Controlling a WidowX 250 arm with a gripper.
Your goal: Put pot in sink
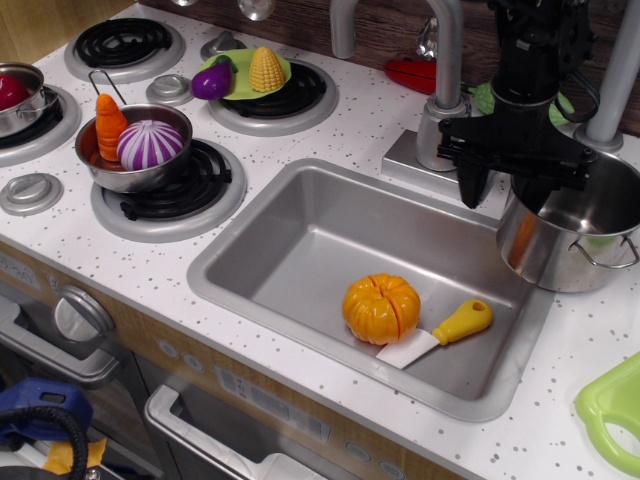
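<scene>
observation.image: sole view, high and angled across the bench (330, 125).
Gripper (503, 191): jaws spread apart, straddling the near-left rim of the pot, one finger outside, the other seemingly inside.
Pot (575, 245): directly beneath and to the right, upright on the bench, just beside the sink's right edge; not in the basin.
Sink (300, 240): below-left; holds an orange pumpkin (381, 308) and a yellow-handled knife (440, 333).
Step in hand: likely seating on the rim; best lowered until the wall sits deep between the fingers, then closed squarely to avoid tipping.
Hidden: inner fingertip hard to separate from dark reflections; contact with the rim unclear; pot's right side cut off.
</scene>
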